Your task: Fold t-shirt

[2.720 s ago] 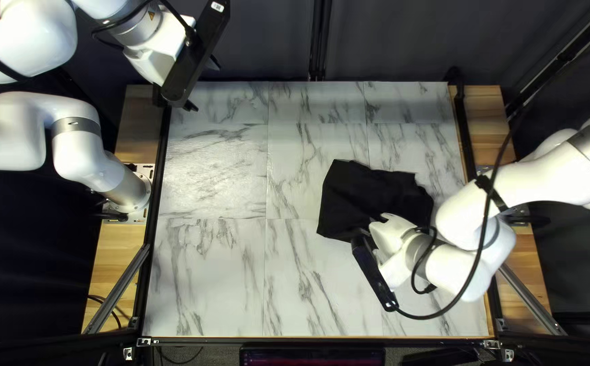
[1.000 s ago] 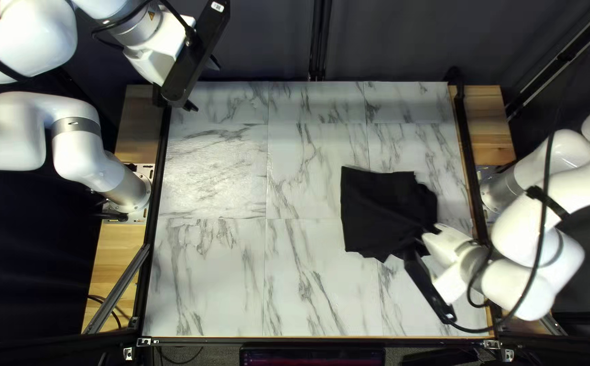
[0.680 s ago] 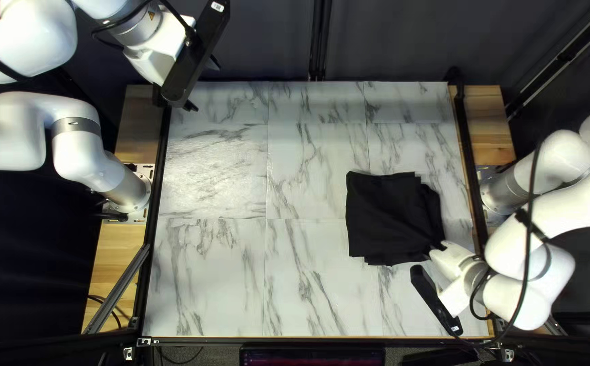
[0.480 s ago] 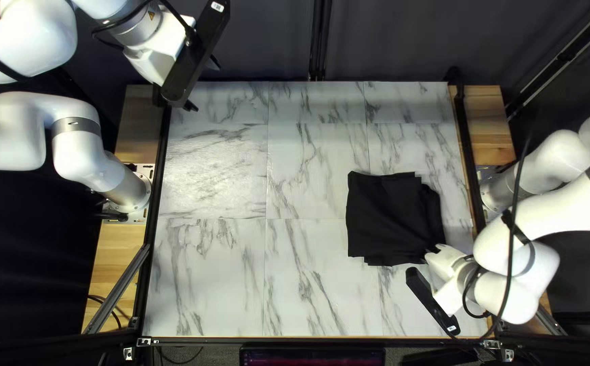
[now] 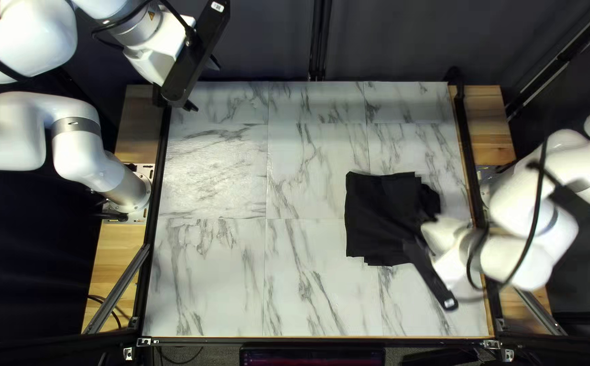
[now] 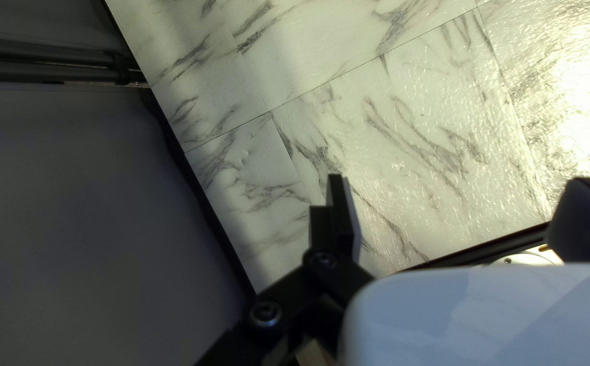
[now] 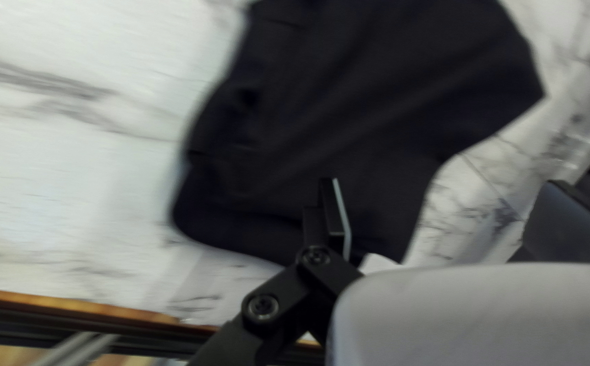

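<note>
- Right gripper (image 7: 444, 193) has its fingers wide apart, over the shirt (image 5: 379, 217) and clamped on nothing
- The shirt lies at the right of the table (image 5: 227, 271), bunched into a rough square; its right edge is lumpy and its near edge uneven
- The step looks like lining up for another fold or tidying that right side
- Best to set one finger low beside the edge, close on all the layers wanted, then lift just enough to carry them over flat
- Pinching only the top layer would likely skew the stack; dragging low could slide the whole shirt
- Left gripper (image 6: 459, 190) is also spread, holding nothing, over the far left corner and out of the way
- Right arm (image 5: 525, 264) crosses the right rail (image 5: 466, 135), so its slack cable (image 5: 537, 203) should be kept from snagging
</note>
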Motion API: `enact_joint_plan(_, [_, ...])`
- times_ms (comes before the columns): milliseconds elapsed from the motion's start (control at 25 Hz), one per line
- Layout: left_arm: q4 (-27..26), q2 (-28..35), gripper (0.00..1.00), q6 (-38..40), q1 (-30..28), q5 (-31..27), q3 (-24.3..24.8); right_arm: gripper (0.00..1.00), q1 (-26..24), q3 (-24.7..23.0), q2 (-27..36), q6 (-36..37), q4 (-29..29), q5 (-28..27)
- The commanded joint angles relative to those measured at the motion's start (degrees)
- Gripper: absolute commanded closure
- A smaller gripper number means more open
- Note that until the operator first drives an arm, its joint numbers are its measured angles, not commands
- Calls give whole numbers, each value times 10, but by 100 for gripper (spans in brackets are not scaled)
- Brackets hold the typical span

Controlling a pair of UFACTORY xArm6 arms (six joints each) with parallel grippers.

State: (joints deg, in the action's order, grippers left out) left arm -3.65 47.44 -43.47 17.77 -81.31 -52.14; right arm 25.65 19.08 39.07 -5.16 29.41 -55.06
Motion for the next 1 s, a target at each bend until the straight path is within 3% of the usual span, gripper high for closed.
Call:
enact_joint_plan(40, [0, 0, 0, 0, 0, 0, 0, 0, -141, -56, 60, 150, -108, 81])
enact_joint_plan(160, [0, 0, 0, 0, 0, 0, 0, 0, -180, -48, 41, 196, -183, 111])
enact_joint_plan(520, [0, 0, 0, 0, 0, 0, 0, 0, -182, -47, 41, 196, -188, 112])
enact_joint_plan(760, [0, 0, 0, 0, 0, 0, 0, 0, -272, 17, -47, 282, -249, 52])
enact_joint_plan(1000, [0, 0, 0, 0, 0, 0, 0, 0, -323, 50, -129, 264, -300, 3])
